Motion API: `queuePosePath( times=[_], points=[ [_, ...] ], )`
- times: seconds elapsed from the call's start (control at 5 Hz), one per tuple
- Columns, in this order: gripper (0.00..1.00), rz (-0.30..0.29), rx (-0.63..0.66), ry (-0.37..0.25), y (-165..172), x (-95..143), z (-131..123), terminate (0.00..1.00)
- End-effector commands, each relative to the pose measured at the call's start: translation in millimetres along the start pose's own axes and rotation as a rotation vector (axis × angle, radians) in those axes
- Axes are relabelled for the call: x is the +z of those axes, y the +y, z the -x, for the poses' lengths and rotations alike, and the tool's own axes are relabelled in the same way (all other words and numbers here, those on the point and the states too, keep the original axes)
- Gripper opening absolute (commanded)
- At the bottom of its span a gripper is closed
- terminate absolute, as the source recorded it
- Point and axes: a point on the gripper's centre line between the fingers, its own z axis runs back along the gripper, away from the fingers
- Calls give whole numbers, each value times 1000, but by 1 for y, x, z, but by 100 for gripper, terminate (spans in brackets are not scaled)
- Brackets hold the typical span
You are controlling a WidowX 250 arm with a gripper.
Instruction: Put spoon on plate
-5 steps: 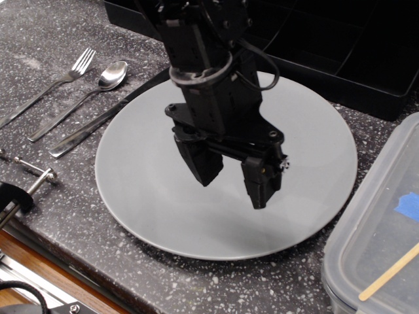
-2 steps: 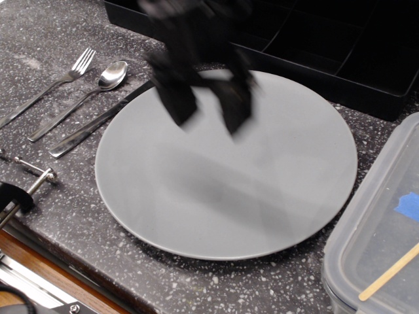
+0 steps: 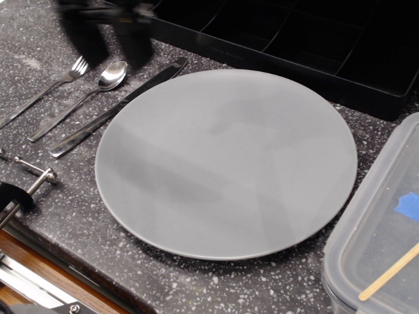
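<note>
The silver spoon (image 3: 85, 95) lies on the dark speckled counter left of the plate, bowl at the far end, between a fork and a knife. The large grey plate (image 3: 226, 160) sits in the middle and is empty. My black gripper (image 3: 112, 47) is blurred with motion at the top left, hovering above the spoon's bowl and the fork's tines. Its two fingers (image 3: 88, 42) stand apart, so it is open and empty.
A silver fork (image 3: 52, 88) lies left of the spoon and a flat knife (image 3: 114, 108) right of it, by the plate's rim. A black divided tray (image 3: 308, 39) stands behind. A clear lidded container (image 3: 383, 229) sits right. A metal clamp (image 3: 26, 180) sits at the counter's front-left edge.
My gripper has moved quickly from over the plate's middle up and to the left, and now hangs above the spoon's bowl. The cutlery and plate have not moved.
</note>
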Motion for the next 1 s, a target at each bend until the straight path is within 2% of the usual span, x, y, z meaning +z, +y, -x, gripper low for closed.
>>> queuePosePath(
  times=[0.0,0.4,0.6,0.8],
  points=[
    [100,-124,22,-10,53,9,5,0],
    [100,-168,12,28,91,-12,-44,0],
    [100,-185,32,42,114,-22,-59,0],
    [100,-181,55,65,141,-27,-63,0]
  ],
)
